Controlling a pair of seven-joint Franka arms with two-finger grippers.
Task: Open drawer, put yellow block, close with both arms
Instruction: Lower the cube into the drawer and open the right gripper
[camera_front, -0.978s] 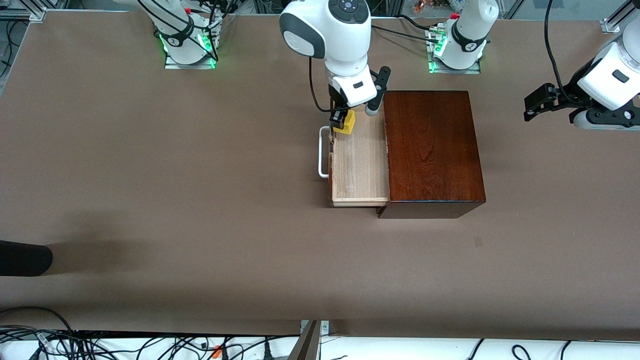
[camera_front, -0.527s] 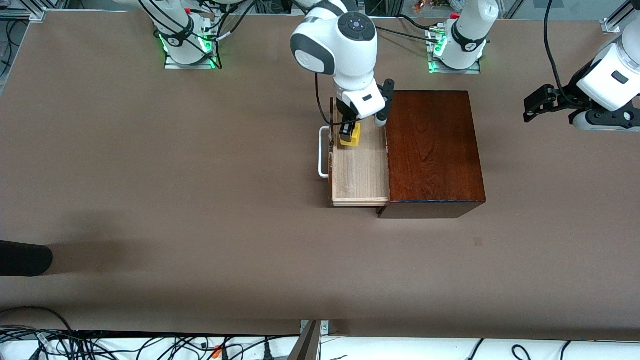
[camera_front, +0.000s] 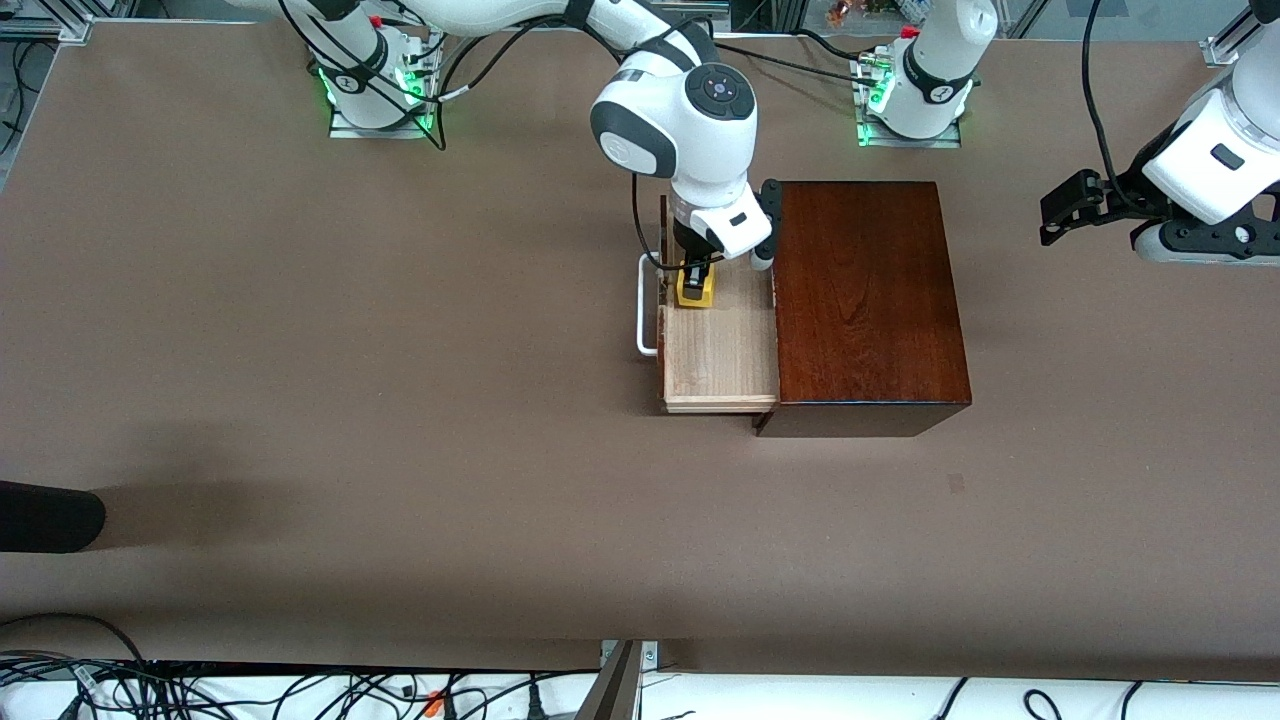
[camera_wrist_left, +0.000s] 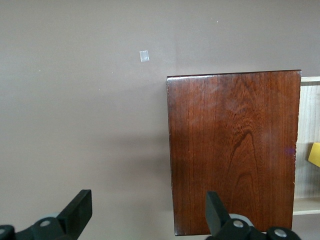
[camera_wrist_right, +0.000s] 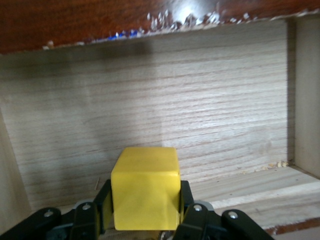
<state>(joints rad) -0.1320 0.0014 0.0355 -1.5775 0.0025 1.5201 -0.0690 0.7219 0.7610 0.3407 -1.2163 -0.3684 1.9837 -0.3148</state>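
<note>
On the brown table (camera_front: 300, 330) stands the dark mahogany box (camera_front: 865, 300), toward the left arm's end of the middle area. Its drawer (camera_front: 720, 350) of pale wood is pulled out toward the right arm's end, with the white handle (camera_front: 645, 305) on its dark front.

Over the part of the drawer farther from the front camera, the right arm (camera_front: 680, 120) reaches down from its base. Its right gripper (camera_front: 696, 280) is lowered into the open tray and is clamped on the yellow block (camera_front: 696, 290), one black finger on each side of the cube. The right wrist view shows the block (camera_wrist_right: 146, 187) squeezed between the fingers (camera_wrist_right: 97, 212), with the tray's pale floor and side walls around it and the dark box edge above the tray; whether the cube touches the floor cannot be told.

At the table's edge on its own side, the left arm (camera_front: 1215, 165) waits, well apart from the box. The left gripper (camera_front: 1065, 205) hangs in the air with its fingers (camera_wrist_left: 75, 212) spread wide and nothing between them; its wrist view looks down on the box top (camera_wrist_left: 232, 150) and a sliver of the tray with the block's corner (camera_wrist_left: 315, 154).
</note>
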